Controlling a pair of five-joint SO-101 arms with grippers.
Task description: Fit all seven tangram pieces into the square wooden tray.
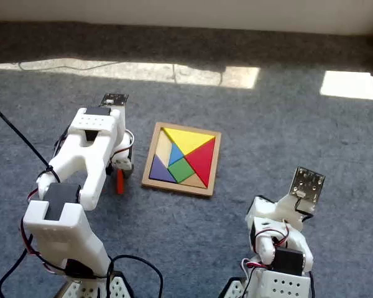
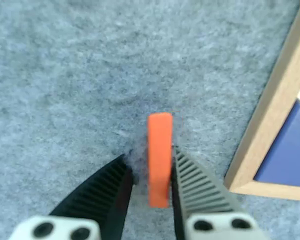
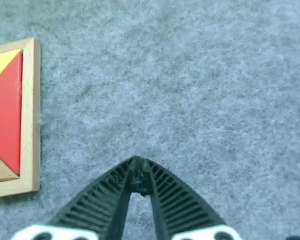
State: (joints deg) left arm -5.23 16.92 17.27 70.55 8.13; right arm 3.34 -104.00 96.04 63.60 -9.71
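Prongs of the right tool (image 3: 138, 172) meet at their tips, empty, above the grey carpet (image 3: 190, 75); beyond, the left tool (image 2: 150, 155) stands partly open astride the orange piece (image 2: 160, 150), one prong touching it, on edge just beside the square wooden tray (image 1: 149, 162) holding coloured pieces (image 1: 199, 158).

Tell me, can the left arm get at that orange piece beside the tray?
Likely yes: the orange piece stands on edge right between the left arm's open fingers, with the tray's frame clear off to one side.
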